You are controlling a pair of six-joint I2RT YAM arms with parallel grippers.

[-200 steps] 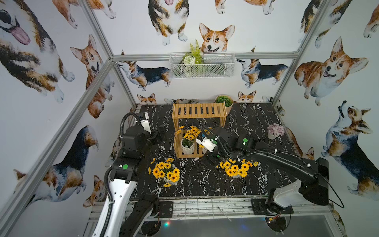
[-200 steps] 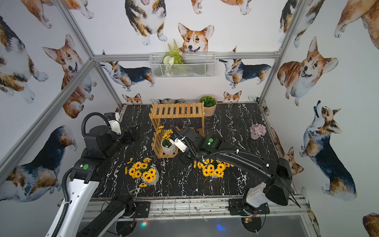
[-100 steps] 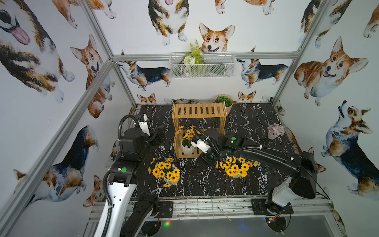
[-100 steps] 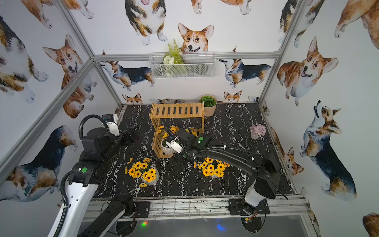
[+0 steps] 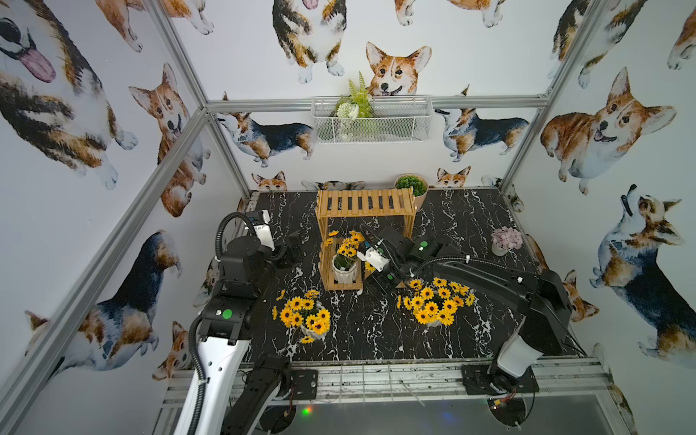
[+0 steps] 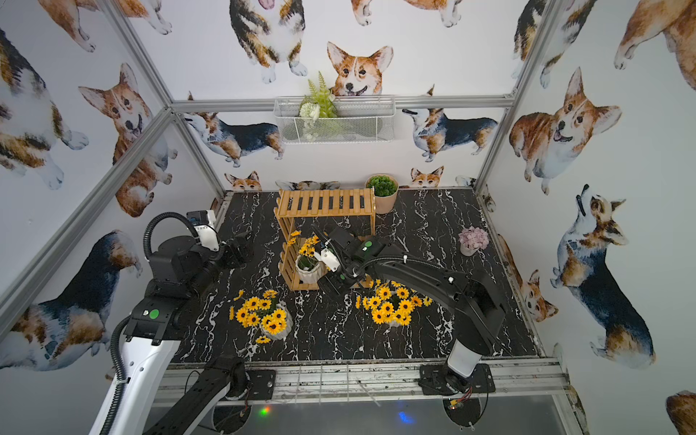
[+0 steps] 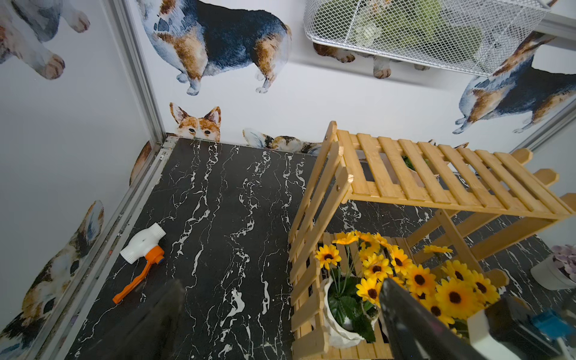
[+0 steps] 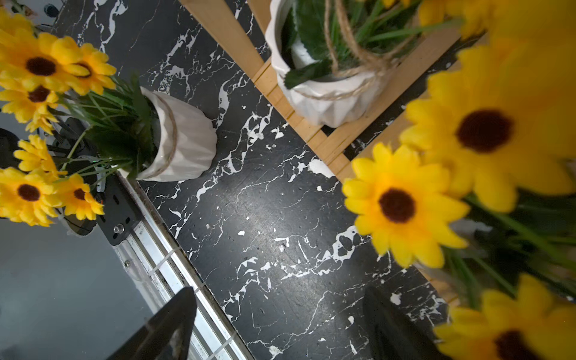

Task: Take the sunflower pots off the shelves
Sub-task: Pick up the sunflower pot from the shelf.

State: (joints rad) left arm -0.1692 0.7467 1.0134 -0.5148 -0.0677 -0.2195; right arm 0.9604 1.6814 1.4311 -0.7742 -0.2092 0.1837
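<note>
Reaching farther in than a second ago, the right gripper (image 8: 280, 327) now sits at the front edge of the rack (image 5: 365, 203), level with its lower tier. Its fingers are spread wide with only bare table (image 5: 361, 331) between them. One sunflower pot (image 5: 344, 269) stands upright on that tier just beside it, stems rising. A second bunch of sunflowers (image 8: 486, 131) crowds its other side, its pot hidden. A third pot (image 5: 312, 329) and a fourth pot (image 5: 433, 309) stand on the table, open floor between them. The left gripper (image 7: 280, 285) hangs wide open and empty near the rack's end. The rack's long axis runs across the table.
</note>
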